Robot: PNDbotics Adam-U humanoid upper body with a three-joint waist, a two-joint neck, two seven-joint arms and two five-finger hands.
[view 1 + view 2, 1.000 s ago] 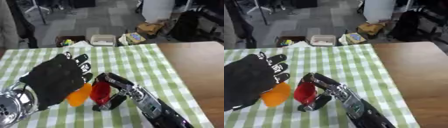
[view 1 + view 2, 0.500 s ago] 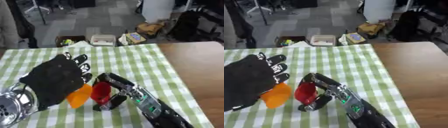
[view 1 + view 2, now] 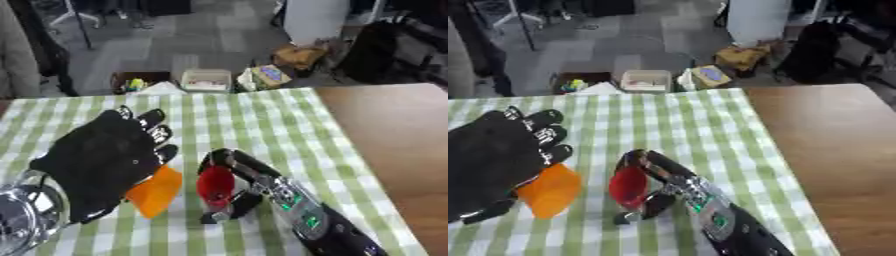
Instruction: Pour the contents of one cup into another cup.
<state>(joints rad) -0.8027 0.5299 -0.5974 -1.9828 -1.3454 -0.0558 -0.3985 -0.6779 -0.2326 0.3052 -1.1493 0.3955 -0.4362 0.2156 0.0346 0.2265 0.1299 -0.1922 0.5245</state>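
Two cups, orange cup [image 3: 156,191] tilted in left hand [image 3: 101,162], red cup [image 3: 215,185] in right hand [image 3: 249,187]

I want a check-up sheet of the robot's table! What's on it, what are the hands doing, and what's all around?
Surface: green and white checked tablecloth beside a bare brown wooden tabletop.
Job's things: red plastic cup and orange plastic cup, side by side, orange tilted.
Clutter: nothing seen on the table.
Hands: right hand curled round the red cup; left hand, in a black glove, holding the orange cup.
Cables: nothing seen.
Surroundings: grey floor with open boxes and a black bag beyond the table's far edge.
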